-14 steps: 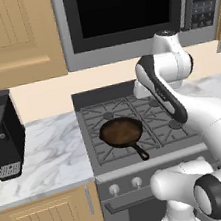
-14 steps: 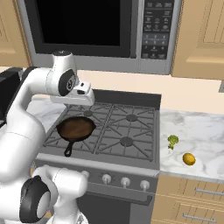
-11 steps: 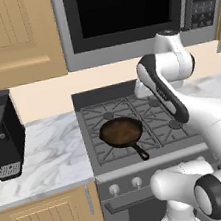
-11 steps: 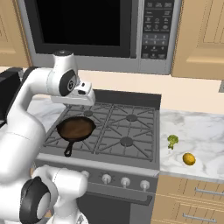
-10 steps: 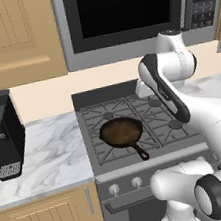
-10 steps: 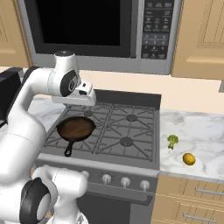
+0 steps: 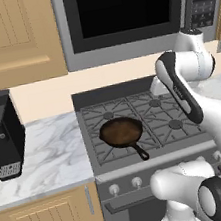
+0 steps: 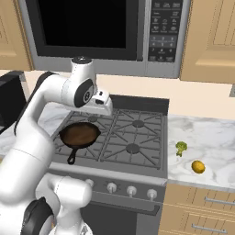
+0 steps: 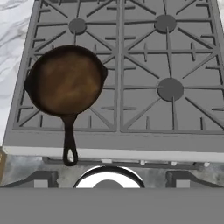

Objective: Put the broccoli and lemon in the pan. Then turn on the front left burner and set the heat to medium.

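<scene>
We see the pan (image 9: 64, 82) sitting on the grey grate over the front left burner (image 8: 90, 133) of the stove (image 8: 137, 137). It is a round, dark brown-black skillet with a low rim and a worn, rusty-brown inside, and its short black handle (image 9: 69, 142) points toward the front edge of the stove, ending in a small hanging loop. Nothing lies in it.

The broccoli (image 8: 181, 147) stands on the marble desk (image 8: 211, 137) just right of the stove, a small bright green floret with a bumpy head and a paler stem. The lemon (image 8: 198, 166) lies near it, a little closer to the front edge, smooth, rounded and yellow-orange. The two are apart, and both are far smaller than the pan.

Our gripper (image 9: 109, 177) hangs above the stove, looking down on the grates; its two dark tips stand wide apart with nothing between them.
</scene>
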Robot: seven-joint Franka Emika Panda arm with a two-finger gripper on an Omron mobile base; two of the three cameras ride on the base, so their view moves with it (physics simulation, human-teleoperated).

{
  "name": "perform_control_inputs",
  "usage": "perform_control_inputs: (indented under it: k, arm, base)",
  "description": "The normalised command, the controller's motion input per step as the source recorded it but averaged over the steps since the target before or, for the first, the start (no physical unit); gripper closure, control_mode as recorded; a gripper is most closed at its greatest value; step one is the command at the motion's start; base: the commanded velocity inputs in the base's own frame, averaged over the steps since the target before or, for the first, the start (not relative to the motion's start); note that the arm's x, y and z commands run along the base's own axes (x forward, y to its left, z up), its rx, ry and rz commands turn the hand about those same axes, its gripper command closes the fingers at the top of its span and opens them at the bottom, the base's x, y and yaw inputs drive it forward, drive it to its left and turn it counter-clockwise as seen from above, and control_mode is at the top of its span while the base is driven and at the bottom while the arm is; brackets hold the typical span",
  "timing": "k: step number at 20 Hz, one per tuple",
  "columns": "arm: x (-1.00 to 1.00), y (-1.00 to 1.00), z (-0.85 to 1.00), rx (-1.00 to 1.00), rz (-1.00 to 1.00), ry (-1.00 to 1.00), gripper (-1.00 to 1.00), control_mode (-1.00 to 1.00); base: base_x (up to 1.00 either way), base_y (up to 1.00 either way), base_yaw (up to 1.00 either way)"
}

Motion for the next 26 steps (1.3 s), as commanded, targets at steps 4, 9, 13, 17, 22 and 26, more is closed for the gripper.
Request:
perform_control_inputs:
  k: [4, 9, 13, 17, 22, 26]
  arm:
    - [0.00, -0.48, 0.00, 0.00, -0.01, 0.00, -1.00, -1.00]
    - [0.00, -0.55, 0.00, 0.00, 0.00, 0.00, -1.00, -1.00]
    - [0.00, -0.56, 0.00, 0.02, 0.00, 0.00, -1.00, -1.00]
    - [0.00, -0.50, -0.01, 0.00, 0.00, 0.00, -1.00, -1.00]
    - [0.00, -0.45, -0.04, 0.00, -0.01, 0.00, -1.00, -1.00]
    - [0.00, -0.45, -0.08, 0.00, -0.01, 0.00, -1.00, -1.00]
  base:
    - [0.00, 0.00, 0.00]
    - [0.00, 0.00, 0.00]
    - [0.00, 0.00, 0.00]
    - [0.00, 0.00, 0.00]
    - [0.00, 0.00, 0.00]
    - [0.00, 0.00, 0.00]
